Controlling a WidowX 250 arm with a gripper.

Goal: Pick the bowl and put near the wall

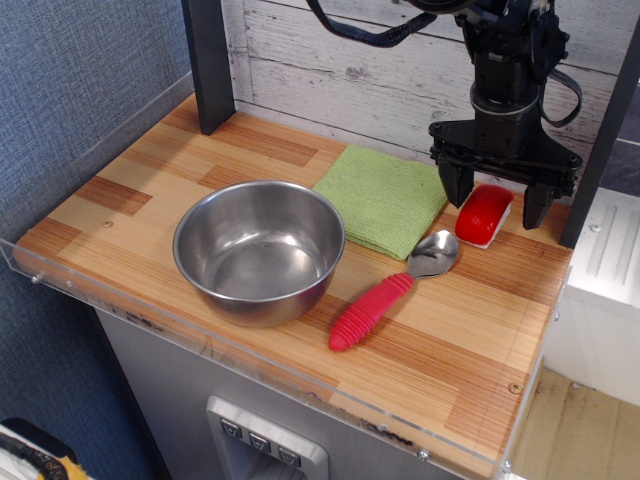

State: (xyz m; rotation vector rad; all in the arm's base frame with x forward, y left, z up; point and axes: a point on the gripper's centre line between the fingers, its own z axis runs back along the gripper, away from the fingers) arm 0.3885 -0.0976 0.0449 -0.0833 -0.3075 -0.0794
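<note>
Bowl (pixel 259 250): stainless steel, round, upright, mouth up, no long axis; front-left on wooden table (pixel 440 330), well apart from plank wall (pixel 350 60). No legible writing. Gripper (pixel 497 196): jaws spread, above red block (pixel 484 214). Adjacent: green cloth (pixel 385 197), red-handled spoon (pixel 392 290).

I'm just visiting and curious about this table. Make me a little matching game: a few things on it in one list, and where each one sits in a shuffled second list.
Things:
1. bowl
2. green cloth
3. spoon
4. red block

Places:
A. between the gripper fingers
B. front left of the table
C. just right of the bowl, handle toward the front
D. behind the bowl, near the wall

Pairs: 1-B, 2-D, 3-C, 4-A
</note>
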